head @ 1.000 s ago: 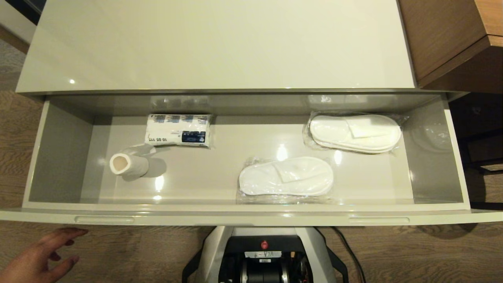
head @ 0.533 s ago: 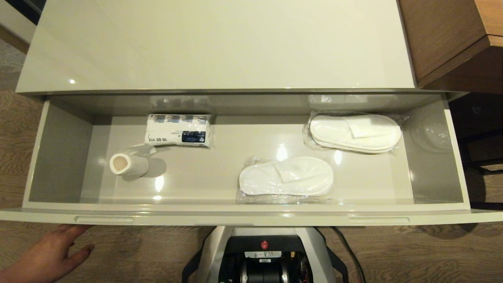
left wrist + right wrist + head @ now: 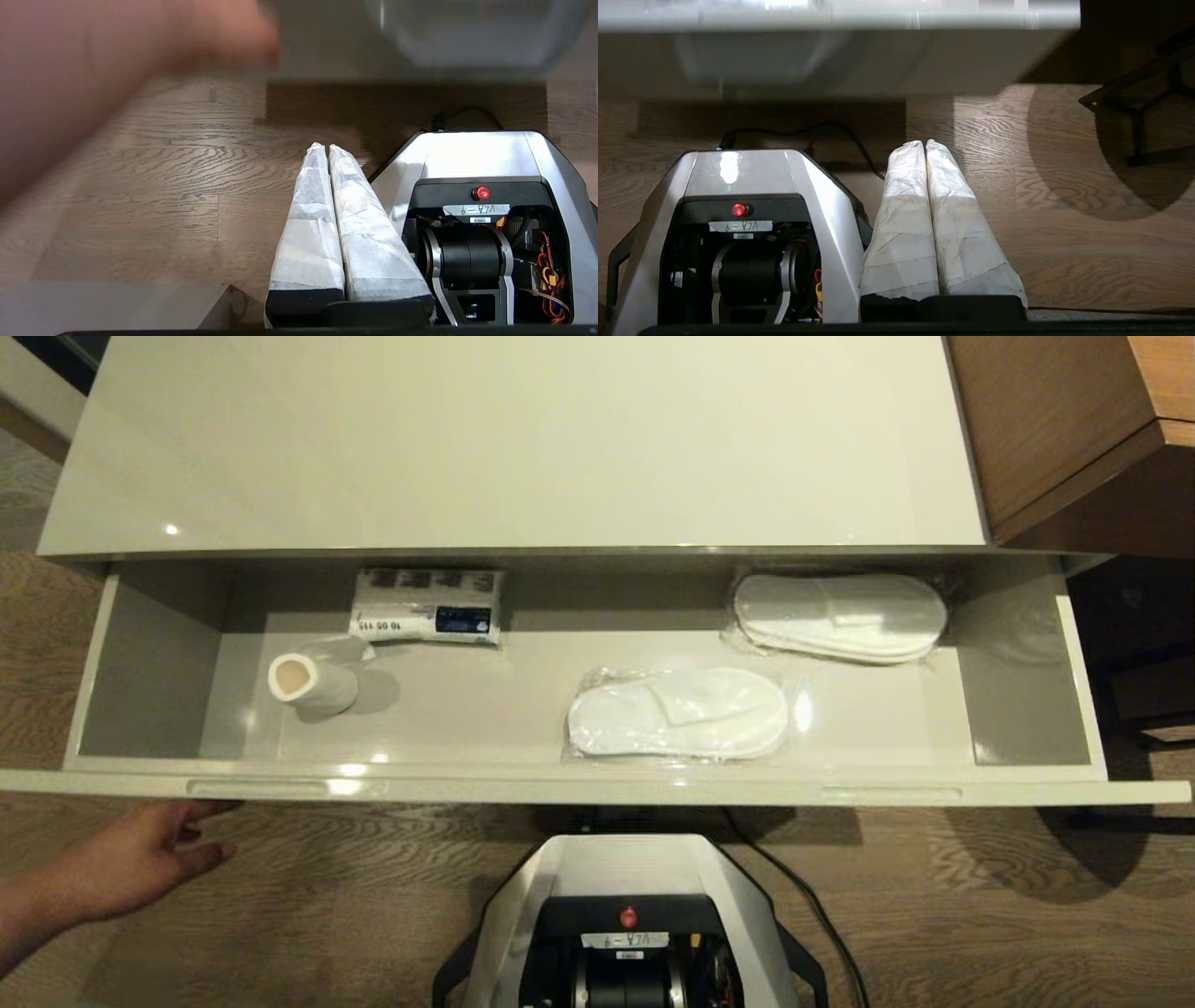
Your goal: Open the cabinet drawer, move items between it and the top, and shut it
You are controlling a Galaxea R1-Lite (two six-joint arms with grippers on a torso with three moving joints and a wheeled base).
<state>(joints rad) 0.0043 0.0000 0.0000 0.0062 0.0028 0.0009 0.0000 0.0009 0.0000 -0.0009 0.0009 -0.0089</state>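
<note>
drawer part open, a person's hand at its front

a person's hand (image 3: 140, 859) reaches in from the near left, fingers loosely spread, fingertips under the cabinet drawer (image 3: 597, 791) front by the left slot – holding nothing. the left gripper (image 3: 325, 148) and right gripper (image 3: 924, 143) hang parked over the floor, fingers pressed together, empty. inside: a paper roll (image 3: 311, 682) at left, a packet (image 3: 427, 607) printed with digits behind it, one slipper pair (image 3: 679, 712) centre, another (image 3: 840, 616) far right. the top (image 3: 513, 439) lies beyond.

A person's hand (image 3: 140, 859) has pushed the cabinet drawer (image 3: 579, 789) partly in.
</note>
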